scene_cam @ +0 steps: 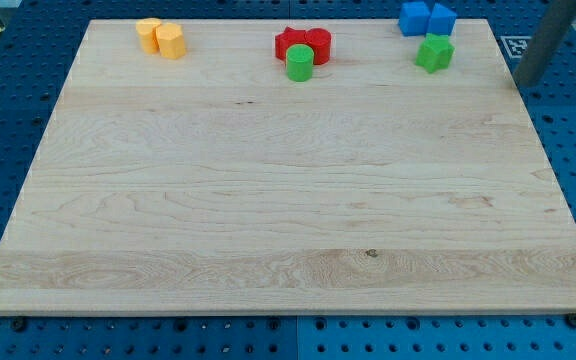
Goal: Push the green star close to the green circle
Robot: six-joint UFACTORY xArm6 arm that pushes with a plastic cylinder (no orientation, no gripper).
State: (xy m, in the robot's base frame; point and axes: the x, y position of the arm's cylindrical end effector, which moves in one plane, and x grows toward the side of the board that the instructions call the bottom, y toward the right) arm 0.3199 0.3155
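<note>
Wooden board with blocks along its top edge; green star near the board's top right corner, just below two touching blue blocks; green circle well to the star's left, touching a red block; two orange blocks farther left; rod tip right of the star, off the board's right edge; the arm carries no gripper.

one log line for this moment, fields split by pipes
my tip off board, right of green star | no contact | green circle left, touching red block | push not started
</note>
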